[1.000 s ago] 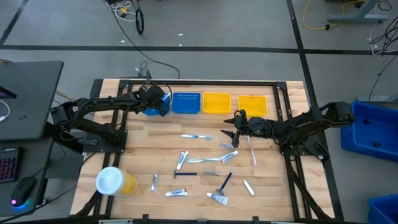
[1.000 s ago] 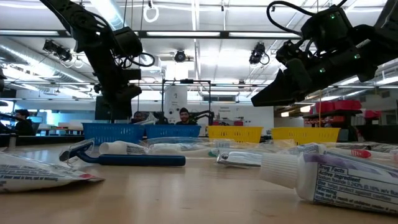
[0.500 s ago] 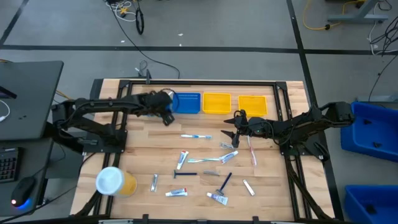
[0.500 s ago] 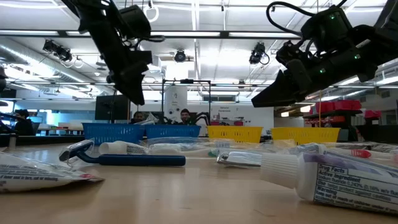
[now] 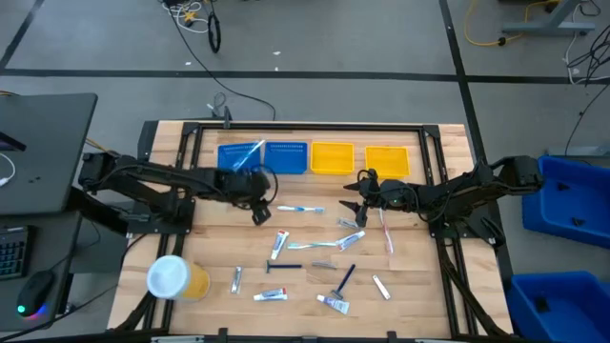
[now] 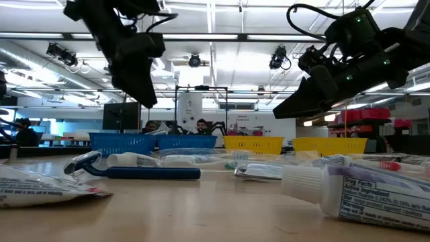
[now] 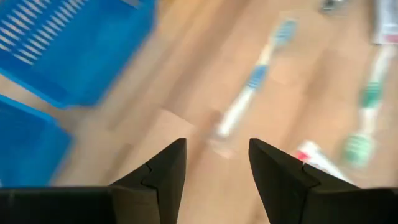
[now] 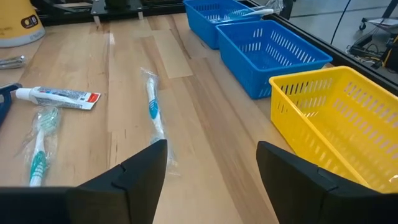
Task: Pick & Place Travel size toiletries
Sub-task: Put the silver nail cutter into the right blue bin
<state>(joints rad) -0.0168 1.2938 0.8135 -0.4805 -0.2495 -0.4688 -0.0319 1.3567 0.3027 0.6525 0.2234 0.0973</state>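
Several travel toiletries lie flat on the wooden table: a blue-and-white toothbrush (image 5: 300, 209) (image 7: 255, 78) (image 8: 152, 106), a green toothbrush (image 5: 319, 245), toothpaste tubes (image 5: 278, 245), dark-handled razors (image 5: 343, 278) (image 6: 134, 171), small silvery tubes (image 5: 236, 278) and a red toothbrush (image 5: 386, 232). One toothbrush (image 5: 246, 152) lies in the leftmost blue tray. My left gripper (image 5: 259, 215) (image 7: 214, 146) hangs open and empty above the table, just left of the blue toothbrush. My right gripper (image 5: 351, 208) (image 8: 211, 149) hovers open and empty right of that toothbrush.
Along the far edge stand two blue trays (image 5: 284, 157) (image 8: 273, 53) and two yellow trays (image 5: 332, 157) (image 8: 348, 124). A large yellow tub with a white lid (image 5: 176, 278) stands at the near left corner. Bare wood lies between the trays and the scattered items.
My left gripper has swung from above the leftmost blue tray toward the near edge and slightly right, ending over the table beside the blue toothbrush. With the arm gone, a toothbrush shows lying in that tray.
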